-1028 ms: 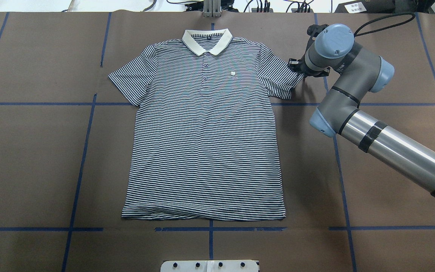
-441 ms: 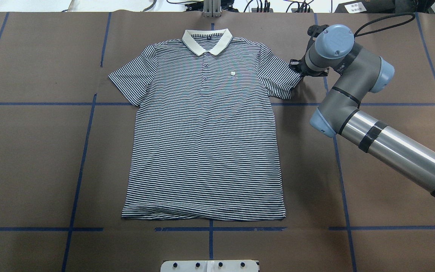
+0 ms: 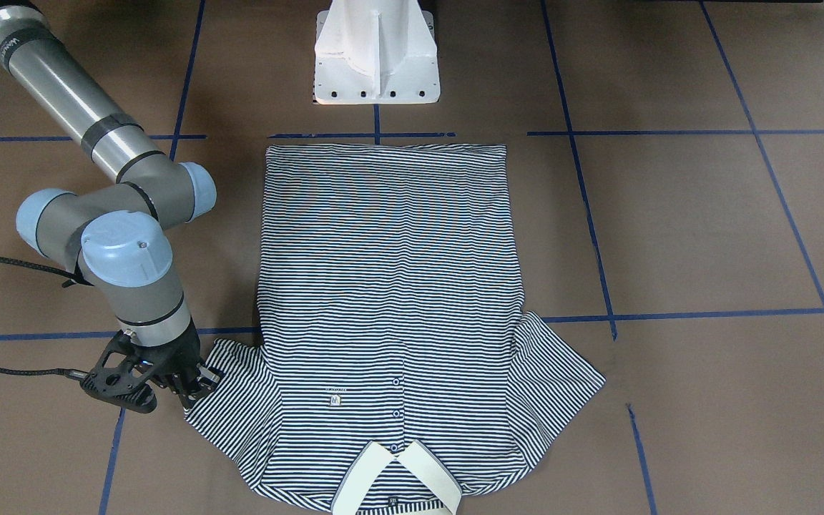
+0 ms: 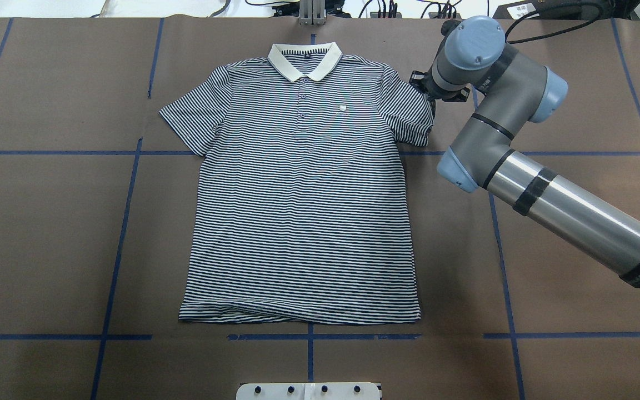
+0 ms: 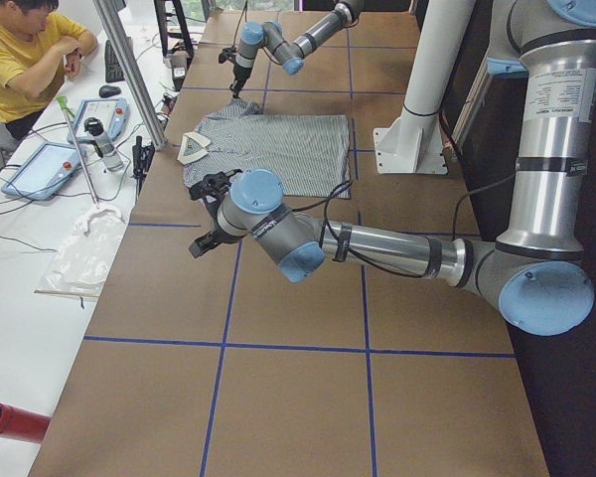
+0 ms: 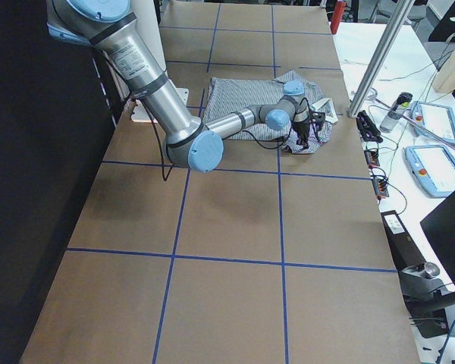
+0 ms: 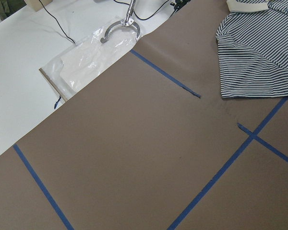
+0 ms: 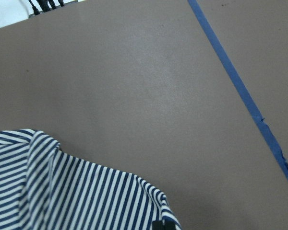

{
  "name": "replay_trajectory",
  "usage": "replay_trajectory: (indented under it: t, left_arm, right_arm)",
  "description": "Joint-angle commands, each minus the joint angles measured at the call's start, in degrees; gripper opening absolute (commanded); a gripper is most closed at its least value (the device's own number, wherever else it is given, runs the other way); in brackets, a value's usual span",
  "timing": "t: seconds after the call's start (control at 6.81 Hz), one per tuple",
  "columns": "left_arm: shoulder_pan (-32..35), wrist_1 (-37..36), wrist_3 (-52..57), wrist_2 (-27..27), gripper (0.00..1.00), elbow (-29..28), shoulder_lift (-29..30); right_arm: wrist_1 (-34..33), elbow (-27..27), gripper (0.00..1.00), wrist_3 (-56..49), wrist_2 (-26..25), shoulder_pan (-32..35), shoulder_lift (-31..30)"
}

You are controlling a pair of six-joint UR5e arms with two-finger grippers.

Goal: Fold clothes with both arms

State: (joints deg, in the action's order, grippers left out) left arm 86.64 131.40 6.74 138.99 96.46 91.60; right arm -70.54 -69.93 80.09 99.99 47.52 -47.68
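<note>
The striped polo shirt (image 4: 303, 211) lies flat, front up, on the brown table, with its cream collar (image 4: 304, 60) at the far edge. It also shows in the front view (image 3: 390, 286). My right gripper (image 4: 423, 89) is at the outer hem of the shirt's sleeve on my right (image 4: 409, 111). In the front view the gripper (image 3: 196, 380) is shut on that hem. The right wrist view shows the hem (image 8: 62, 196) lifted and rumpled. My left gripper (image 5: 205, 214) hovers over bare table left of the shirt. I cannot tell whether it is open. The left wrist view shows the other sleeve (image 7: 259, 57).
The white pedestal base (image 3: 376, 57) stands at the near edge behind the shirt's bottom hem. Blue tape lines (image 4: 125, 211) cross the brown table cover. A plastic bag (image 7: 96, 52) and control pendants (image 5: 50, 164) lie on the white side table, where a person (image 5: 20, 60) sits.
My right arm has moved left and toward the far edge. The sleeve's outer hem has been drawn inward with the gripper.
</note>
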Motion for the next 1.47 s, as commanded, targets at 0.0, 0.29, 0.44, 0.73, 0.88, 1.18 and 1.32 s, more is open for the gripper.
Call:
replay_trajectory:
  t: [0.0, 0.29, 0.44, 0.73, 0.88, 1.18, 1.32]
  left_arm:
    - [0.01, -0.09, -0.07, -0.04, 1.0, -0.04, -0.02]
    - [0.02, 0.0, -0.07, -0.04, 1.0, -0.04, -0.1]
    - [0.02, -0.09, -0.07, -0.04, 1.0, -0.04, -0.1]
    - [0.02, -0.09, -0.07, -0.12, 1.0, -0.04, -0.1]
    - [0.02, -0.09, -0.07, -0.13, 1.0, -0.04, -0.1]
    - [0.02, -0.09, -0.15, -0.04, 1.0, 0.13, -0.11]
    - [0.02, -0.17, -0.24, -0.12, 1.0, 0.05, 0.24]
  right_arm:
    - [-12.99, -1.0, 0.0, 15.01, -7.13, -5.64, 9.13]
    - [-13.13, 8.7, 0.0, 21.76, -11.47, -9.28, 17.92]
    - [-12.95, 11.02, 0.0, 22.47, -12.35, -10.07, 19.45]
    - [-12.78, 12.01, 0.0, 22.57, -13.41, -10.69, 20.42]
    - [-12.86, 12.1, 0.0, 22.57, -13.59, -11.04, 21.04]
    - [-12.95, 11.58, 1.0, 16.81, -13.59, -10.61, 21.4]
    - [-12.78, 10.88, 1.0, 11.29, -12.37, -7.91, 21.48]
